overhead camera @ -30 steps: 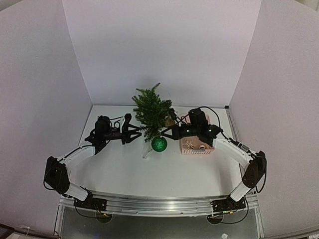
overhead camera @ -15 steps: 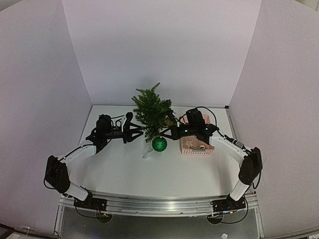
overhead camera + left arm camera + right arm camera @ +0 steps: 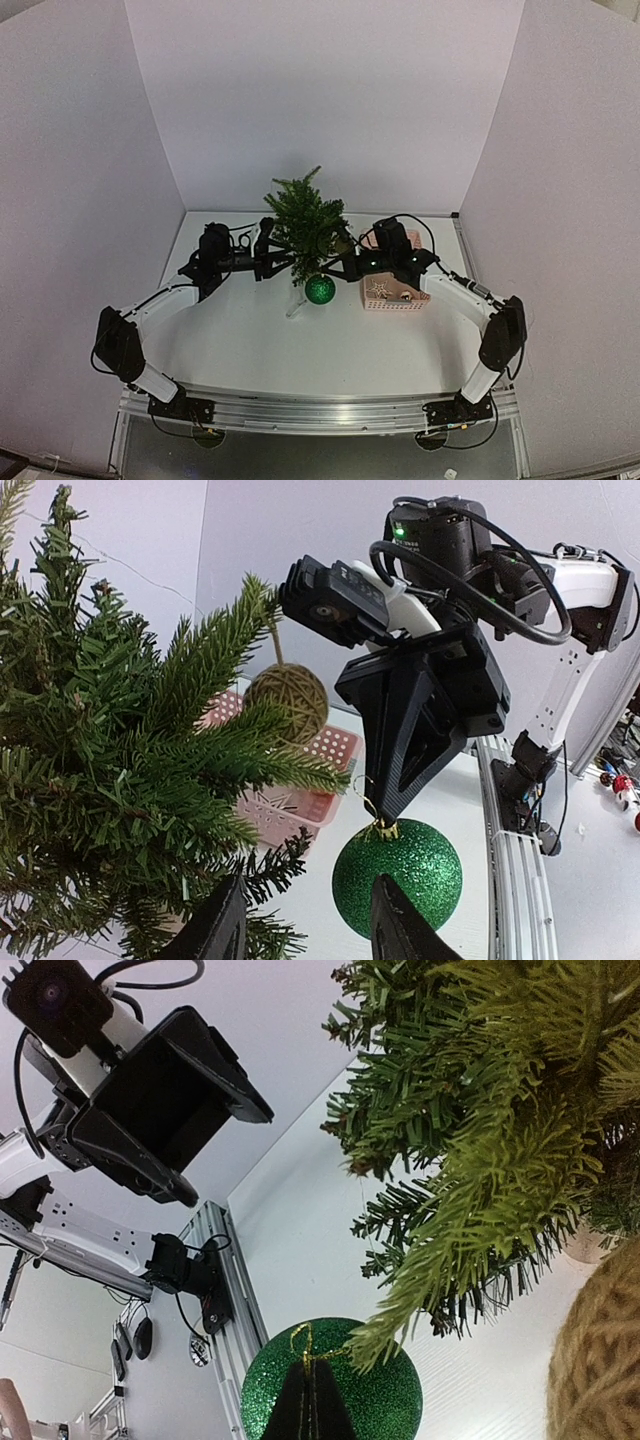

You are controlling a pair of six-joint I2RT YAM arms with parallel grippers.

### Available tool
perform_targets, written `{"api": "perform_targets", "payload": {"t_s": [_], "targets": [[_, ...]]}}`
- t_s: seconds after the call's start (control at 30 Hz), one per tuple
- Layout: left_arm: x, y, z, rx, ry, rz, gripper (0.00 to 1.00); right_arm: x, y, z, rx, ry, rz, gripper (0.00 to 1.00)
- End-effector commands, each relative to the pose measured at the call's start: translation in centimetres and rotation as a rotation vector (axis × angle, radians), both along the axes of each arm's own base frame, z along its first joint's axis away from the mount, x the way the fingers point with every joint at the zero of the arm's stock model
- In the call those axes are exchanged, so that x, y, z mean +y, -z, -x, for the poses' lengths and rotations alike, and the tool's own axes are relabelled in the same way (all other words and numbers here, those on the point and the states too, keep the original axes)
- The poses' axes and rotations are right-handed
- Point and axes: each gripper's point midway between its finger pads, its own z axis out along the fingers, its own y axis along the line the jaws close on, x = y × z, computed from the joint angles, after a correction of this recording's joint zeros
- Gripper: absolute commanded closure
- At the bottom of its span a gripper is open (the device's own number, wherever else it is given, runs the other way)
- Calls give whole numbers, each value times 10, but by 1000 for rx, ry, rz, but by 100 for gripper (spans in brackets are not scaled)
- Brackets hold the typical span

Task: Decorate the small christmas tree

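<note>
Toward the back centre of the surface [image 3: 230, 340] stands the small christmas tree [image 3: 305, 222]. The right fingers [image 3: 312, 1400] are pinched shut on the gold loop [image 3: 303, 1340] of a green bauble [image 3: 320, 290], presenting it beneath a lower branch. The left fingers [image 3: 277, 262], partly spread, sit just short of the foliage.

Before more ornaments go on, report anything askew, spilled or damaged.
The small christmas tree seems to lean, tip rightward, in the top view. Otherwise nothing stands out: the green ball hangs from the right end effector, the twine ball from a branch.
</note>
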Motion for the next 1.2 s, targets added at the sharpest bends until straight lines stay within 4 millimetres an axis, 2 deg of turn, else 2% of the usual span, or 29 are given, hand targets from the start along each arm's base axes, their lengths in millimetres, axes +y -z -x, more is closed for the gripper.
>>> {"api": "perform_targets", "payload": {"t_s": [0.0, 0.2, 0.43, 0.7, 0.77, 0.9, 0.93, 1.1, 1.17], "targets": [[0, -29, -7, -55, -23, 30, 58, -1, -53, 11, -99, -13, -72, 100], [23, -41, -25, -89, -114, 23, 56, 0, -74, 14, -121, -12, -102, 100], [64, -50, -60, -186, -239, -49, 51, -2, -86, 14, -144, -3, -117, 100], [93, -30, -100, -227, -316, -147, 37, 4, -93, 15, -153, -9, -127, 100], [94, -20, -110, -192, -294, -173, 32, 5, -91, 14, -152, -8, -123, 100], [83, -16, -103, -262, -150, -210, 27, 7, -89, 14, -154, -10, -120, 100], [81, -14, -107, -265, -141, -215, 26, 7, -89, 14, -155, -9, -119, 100], [76, -8, -127, -267, -120, -255, 33, 7, -93, 14, -171, -8, -122, 100], [73, -8, -129, -264, -105, -248, 38, 6, -95, 15, -175, -7, -124, 100]]}}
